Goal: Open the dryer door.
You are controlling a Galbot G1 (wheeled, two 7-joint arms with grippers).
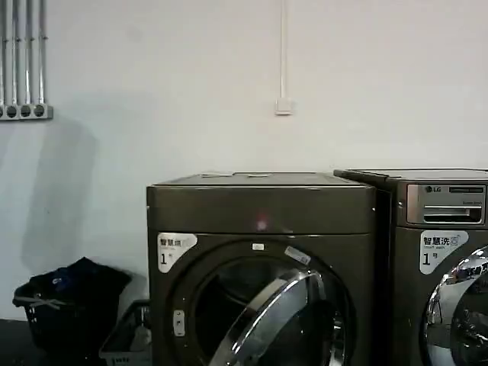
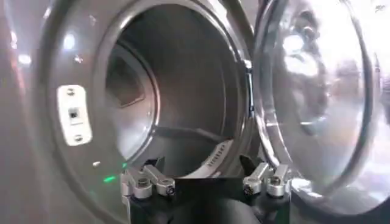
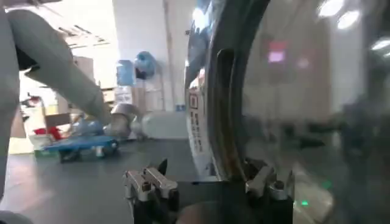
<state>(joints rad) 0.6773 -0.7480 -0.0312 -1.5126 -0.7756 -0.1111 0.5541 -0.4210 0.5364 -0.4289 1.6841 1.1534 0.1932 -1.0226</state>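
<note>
The dryer (image 1: 259, 206) is standing against the far wall with its pink light glowing on the glossy upper panel; the LG-panelled machine (image 1: 442, 229) is sitting just to its right, close alongside. The dryer door (image 1: 278, 320) is hanging partly open, its chrome rim swinging out toward the near side and leaving the dark drum mouth (image 2: 177, 109) exposed on the left. The left gripper (image 2: 204, 182) is hovering in front of that opening, fingers (image 2: 146, 181) apart and gripping nothing, with the door's glass (image 2: 317, 103) close beside it. The right gripper (image 3: 207, 182) is sitting at the door's outer rim (image 3: 222, 109), fingers spread; open floor is stretching away beyond it. Laundry baskets (image 1: 69, 309) are resting at the dryer's left.
</note>
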